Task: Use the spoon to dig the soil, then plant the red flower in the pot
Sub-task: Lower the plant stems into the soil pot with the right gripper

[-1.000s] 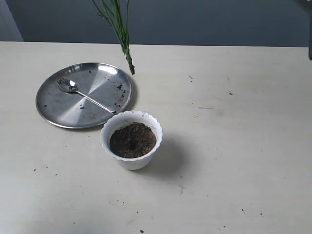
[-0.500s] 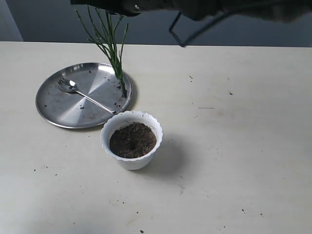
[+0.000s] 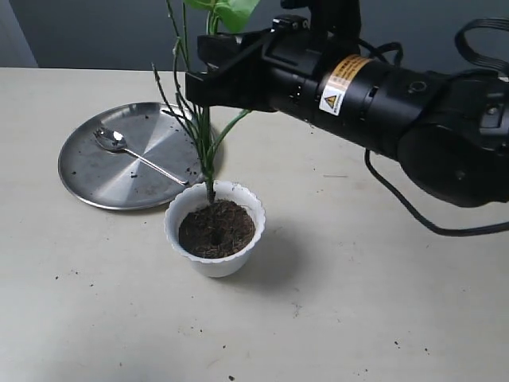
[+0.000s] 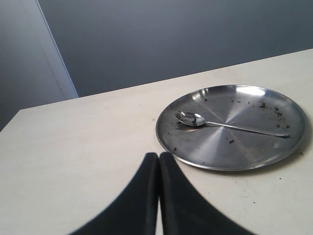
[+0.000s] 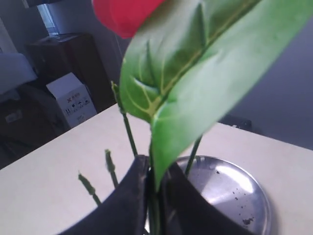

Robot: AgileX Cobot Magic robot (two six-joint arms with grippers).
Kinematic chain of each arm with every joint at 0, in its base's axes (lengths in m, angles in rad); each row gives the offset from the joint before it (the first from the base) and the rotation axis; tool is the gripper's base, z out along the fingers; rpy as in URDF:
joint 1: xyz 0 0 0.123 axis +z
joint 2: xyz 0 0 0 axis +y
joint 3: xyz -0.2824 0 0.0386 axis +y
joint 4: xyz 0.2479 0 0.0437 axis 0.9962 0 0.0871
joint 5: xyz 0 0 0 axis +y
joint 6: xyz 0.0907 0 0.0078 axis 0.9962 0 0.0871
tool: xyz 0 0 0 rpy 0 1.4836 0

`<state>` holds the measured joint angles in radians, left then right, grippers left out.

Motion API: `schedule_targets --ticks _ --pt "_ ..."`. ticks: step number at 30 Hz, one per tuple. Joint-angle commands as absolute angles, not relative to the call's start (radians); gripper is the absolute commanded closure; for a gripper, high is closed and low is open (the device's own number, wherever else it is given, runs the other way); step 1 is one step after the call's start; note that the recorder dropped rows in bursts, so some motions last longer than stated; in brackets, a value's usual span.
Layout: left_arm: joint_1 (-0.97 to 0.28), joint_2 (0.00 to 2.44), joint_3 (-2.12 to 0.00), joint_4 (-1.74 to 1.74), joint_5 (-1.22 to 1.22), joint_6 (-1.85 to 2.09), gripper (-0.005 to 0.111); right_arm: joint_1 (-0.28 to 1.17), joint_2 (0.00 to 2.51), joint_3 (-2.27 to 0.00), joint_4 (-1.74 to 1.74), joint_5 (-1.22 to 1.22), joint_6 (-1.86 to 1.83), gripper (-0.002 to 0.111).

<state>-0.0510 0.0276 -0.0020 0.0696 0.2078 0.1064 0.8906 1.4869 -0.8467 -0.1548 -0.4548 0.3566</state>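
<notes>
The white scalloped pot [image 3: 215, 251] stands in the middle of the table, filled with dark soil [image 3: 227, 219] that has a small hole in it. My right gripper [image 3: 199, 86] [image 5: 155, 169] reaches across from the right, shut on the stems of the red flower [image 5: 122, 14]. The stem bundle [image 3: 205, 151] hangs upright, its base at the soil by the pot's rear rim. The green leaf [image 5: 195, 73] fills much of the right wrist view. The spoon [image 3: 131, 153] [image 4: 230, 126] lies on the steel plate. My left gripper [image 4: 159, 157] is shut and empty, held well above the table.
The round steel plate [image 3: 95, 179] [image 4: 244, 152] lies behind and left of the pot, with soil crumbs on it. Scattered soil specks dot the table [image 3: 382, 278]. The black right arm [image 3: 398, 95] spans the back right above the table.
The right arm has come down into view from the top. The flower's stem base has moved from above the plate's far edge down to the pot's rear rim.
</notes>
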Motion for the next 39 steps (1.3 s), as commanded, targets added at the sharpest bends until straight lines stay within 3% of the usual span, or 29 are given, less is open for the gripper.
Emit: schedule_targets --ticks 1,12,21,32,39 --pt "-0.053 0.023 0.000 0.070 0.203 0.101 0.106 0.886 1.478 -0.820 -0.161 -0.487 0.281 0.108" --pt "-0.053 0.023 0.000 0.070 0.203 0.101 0.106 0.886 1.588 -0.742 -0.148 -0.701 0.262 0.108" --pt "-0.053 0.023 0.000 0.070 0.203 0.101 0.106 0.886 1.634 -0.726 -0.151 -0.723 0.289 0.108" --pt "-0.053 0.023 0.000 0.070 0.201 0.101 0.106 0.890 1.634 -0.563 -0.148 -0.900 0.294 0.108" --pt "-0.053 0.023 0.000 0.070 0.201 0.101 0.106 0.890 1.634 -0.544 -0.155 -0.857 0.298 0.108"
